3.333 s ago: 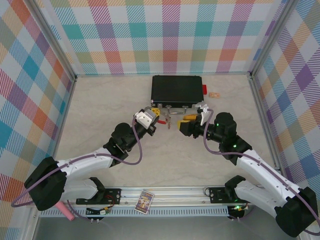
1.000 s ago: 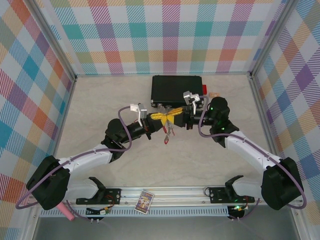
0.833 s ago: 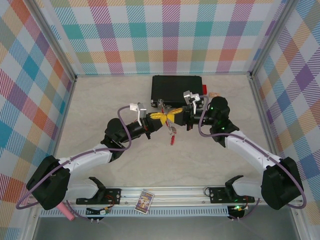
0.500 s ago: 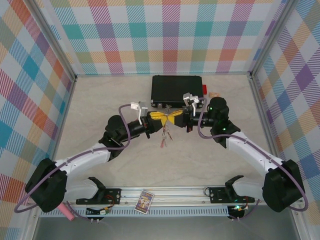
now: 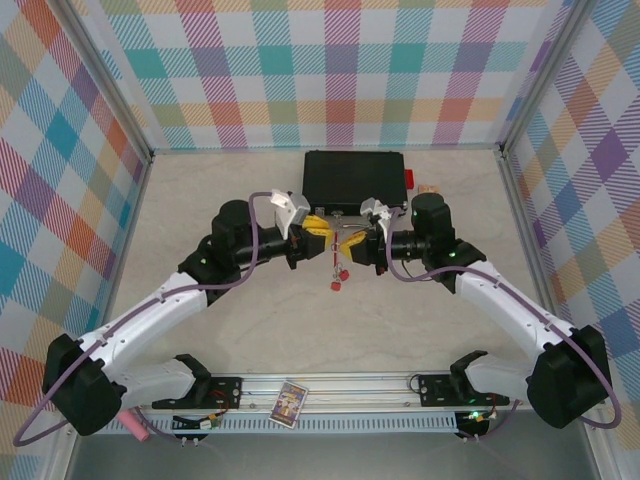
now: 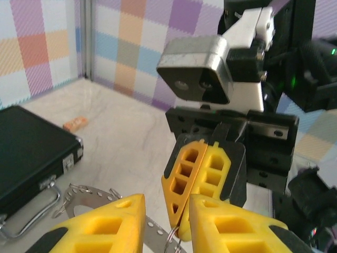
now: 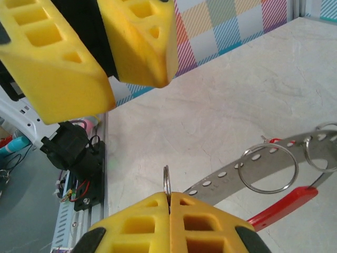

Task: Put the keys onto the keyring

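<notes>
The right end effector (image 5: 345, 243) is closed, its fingers (image 7: 142, 224) pinching the thin wire of the keyring (image 7: 166, 184) at their tips. The left end effector (image 5: 320, 229) faces it tip to tip with fingers (image 6: 105, 224) apart and grips nothing. The right tips stand in front of this gap, not touching it. The keys (image 5: 340, 277), with red tags, hang just under the 2 end effectors, over the bench (image 5: 200, 220). A black case (image 5: 355, 178) lies just behind them. A perforated metal strip (image 7: 237, 171) with 2 rings runs sideways from the right fingers.
</notes>
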### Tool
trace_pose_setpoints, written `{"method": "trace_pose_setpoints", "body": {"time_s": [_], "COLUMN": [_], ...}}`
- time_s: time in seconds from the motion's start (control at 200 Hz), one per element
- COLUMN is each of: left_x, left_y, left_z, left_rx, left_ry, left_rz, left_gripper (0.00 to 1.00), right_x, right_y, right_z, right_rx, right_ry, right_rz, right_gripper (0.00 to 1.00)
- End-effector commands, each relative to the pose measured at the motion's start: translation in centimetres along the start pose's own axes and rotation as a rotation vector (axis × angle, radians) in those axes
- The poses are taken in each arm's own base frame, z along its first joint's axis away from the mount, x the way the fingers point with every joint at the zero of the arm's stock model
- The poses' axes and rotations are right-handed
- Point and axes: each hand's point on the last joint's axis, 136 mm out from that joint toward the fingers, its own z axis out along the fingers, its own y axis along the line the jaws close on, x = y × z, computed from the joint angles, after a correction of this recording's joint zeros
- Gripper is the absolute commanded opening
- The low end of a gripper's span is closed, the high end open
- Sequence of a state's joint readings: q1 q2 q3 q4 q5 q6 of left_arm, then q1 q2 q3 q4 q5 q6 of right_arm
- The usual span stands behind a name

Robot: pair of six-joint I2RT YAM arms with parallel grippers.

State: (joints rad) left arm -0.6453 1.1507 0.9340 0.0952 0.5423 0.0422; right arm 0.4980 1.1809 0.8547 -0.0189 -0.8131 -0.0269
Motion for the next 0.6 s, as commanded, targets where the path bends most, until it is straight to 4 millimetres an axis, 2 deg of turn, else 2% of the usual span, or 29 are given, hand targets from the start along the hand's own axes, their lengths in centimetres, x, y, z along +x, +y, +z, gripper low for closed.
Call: {"method": "trace_pose_setpoints", "body": {"time_s": [0.0,0.195,0.27,0.595], "left_x": [3.2,4.4,5.5,5.2], "left_y": [-0.3,-0.8,-1.2,-1.4], "left_z": [-0.3,0.1,0.0,0.2], "left_rx": [0.035,0.096,0.122,0.137], "left_ry": [0.178,0.259,0.309,0.300], "left_rz": [0.022,0.034,0.015,0.035], "left_gripper": [0.27,0.25,0.24,0.21], "right_x": [-0.7,-0.5,-0.4,0.0], "right_y": [1.3,1.5,1.6,2.0], "right_z": [-0.2,0.0,0.0,0.7], "right_rx": [-0.050,-0.068,-0.071,-0.094], "right_ry": [0.001,0.007,0.009,0.037], "right_rz": [-0.062,-0.057,-0.088,-0.081], "right_gripper": [0.00,0.00,0.00,0.00]}}
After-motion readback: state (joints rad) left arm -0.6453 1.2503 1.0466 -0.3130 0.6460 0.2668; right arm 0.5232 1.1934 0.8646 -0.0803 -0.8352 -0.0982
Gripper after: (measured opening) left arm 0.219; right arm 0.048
